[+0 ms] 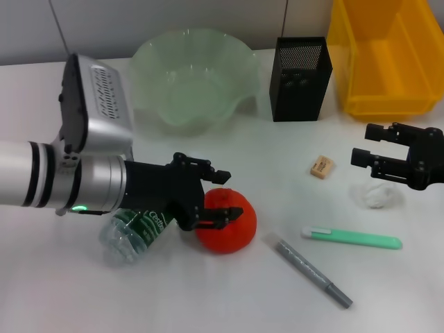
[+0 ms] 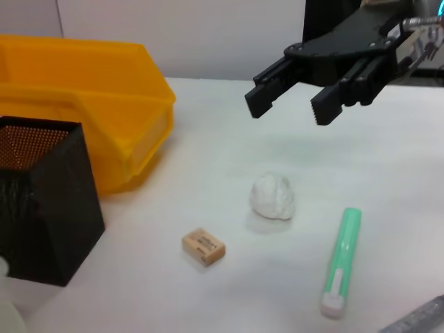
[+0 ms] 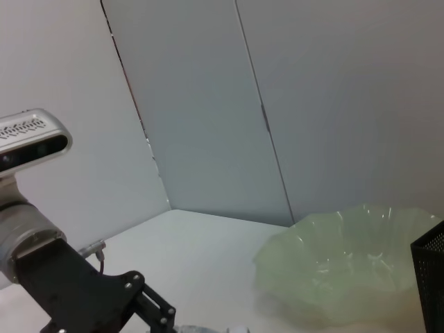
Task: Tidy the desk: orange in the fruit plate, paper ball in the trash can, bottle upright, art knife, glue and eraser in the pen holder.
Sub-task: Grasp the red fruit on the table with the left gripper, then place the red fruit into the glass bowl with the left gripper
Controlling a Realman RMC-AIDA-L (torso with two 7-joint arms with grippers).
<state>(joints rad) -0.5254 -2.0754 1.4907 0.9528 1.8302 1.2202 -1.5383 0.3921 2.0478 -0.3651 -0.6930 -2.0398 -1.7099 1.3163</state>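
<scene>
My left gripper is open, its fingers straddling the top of the red-orange orange at the table's front middle. The bottle lies on its side just left of the orange, partly under that arm. My right gripper hangs open above the white paper ball. The tan eraser lies left of the ball. In front lie the green art knife and the grey glue stick.
Along the back stand the pale green fruit plate, the black mesh pen holder and the yellow trash can, left to right. A wall rises behind them.
</scene>
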